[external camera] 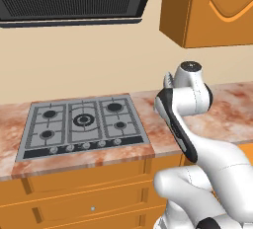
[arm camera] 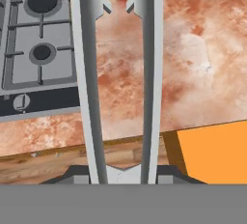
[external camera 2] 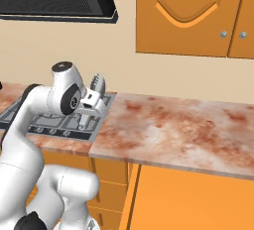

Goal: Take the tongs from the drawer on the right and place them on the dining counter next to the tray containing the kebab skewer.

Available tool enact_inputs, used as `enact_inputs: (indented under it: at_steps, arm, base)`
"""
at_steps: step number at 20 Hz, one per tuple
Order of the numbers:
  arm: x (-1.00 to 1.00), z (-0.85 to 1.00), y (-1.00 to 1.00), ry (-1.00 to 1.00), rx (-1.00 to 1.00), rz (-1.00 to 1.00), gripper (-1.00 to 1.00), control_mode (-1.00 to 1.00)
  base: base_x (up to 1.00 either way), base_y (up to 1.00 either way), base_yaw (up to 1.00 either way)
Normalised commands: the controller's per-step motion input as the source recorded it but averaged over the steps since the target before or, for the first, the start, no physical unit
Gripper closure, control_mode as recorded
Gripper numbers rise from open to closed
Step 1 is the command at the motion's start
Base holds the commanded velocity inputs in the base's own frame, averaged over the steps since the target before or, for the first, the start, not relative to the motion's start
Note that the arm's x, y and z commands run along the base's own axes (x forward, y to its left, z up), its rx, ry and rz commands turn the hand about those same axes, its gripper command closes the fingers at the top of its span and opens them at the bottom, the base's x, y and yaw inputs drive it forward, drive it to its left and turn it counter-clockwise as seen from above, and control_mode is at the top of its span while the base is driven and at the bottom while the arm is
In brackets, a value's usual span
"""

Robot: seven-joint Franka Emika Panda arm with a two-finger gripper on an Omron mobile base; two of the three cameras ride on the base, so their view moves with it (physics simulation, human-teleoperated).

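Observation:
My gripper (external camera 2: 92,106) is shut on the slim grey tongs (external camera 2: 97,84), holding them above the marbled counter beside the gas hob. In the hand view the tongs (arm camera: 91,97) run up the picture as two long arms with toothed tips at the top, rising from between my gripper (arm camera: 123,175). They hang over the counter's front edge, just right of the hob. Orange-brown drawer fronts (external camera: 89,173) sit under the hob; I cannot tell which is the task's drawer. The dining counter, the tray and the kebab skewer are out of view.
The gas hob (external camera: 84,122) lies in the marbled counter (external camera 2: 188,125) to my left. A dark extractor hood (external camera: 69,1) hangs above it. Orange wall cabinets (external camera 2: 193,16) hang above the counter to the right. An orange panel (external camera 2: 193,199) stands below the counter edge.

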Motion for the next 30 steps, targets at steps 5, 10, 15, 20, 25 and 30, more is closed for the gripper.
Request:
enact_inputs:
  at_steps: [5, 10, 15, 20, 25, 30]
  arm:
    - [0.21, 0.05, 0.29, -0.05, 0.03, 0.02, 1.0, -1.0]
    - [0.21, 0.12, 0.08, 0.04, 0.0, 0.01, 1.0, -1.0]
    - [0.14, 0.11, 0.05, 0.07, 0.0, 0.01, 1.0, -1.0]
    - [0.01, 0.07, 0.01, 0.01, 0.0, 0.0, 1.0, -1.0]
    - [0.0, 0.02, 0.11, 0.0, 0.0, 0.01, 1.0, -1.0]
    - [0.0, 0.0, 0.07, 0.03, 0.0, 0.04, 1.0, -1.0]
  base:
    - [0.0, 0.0, 0.0]
    - [0.0, 0.0, 0.0]
    - [0.0, 0.0, 0.0]
    - [0.0, 0.0, 0.0]
    - [0.0, 0.0, 0.0]
    - [0.0, 0.0, 0.0]
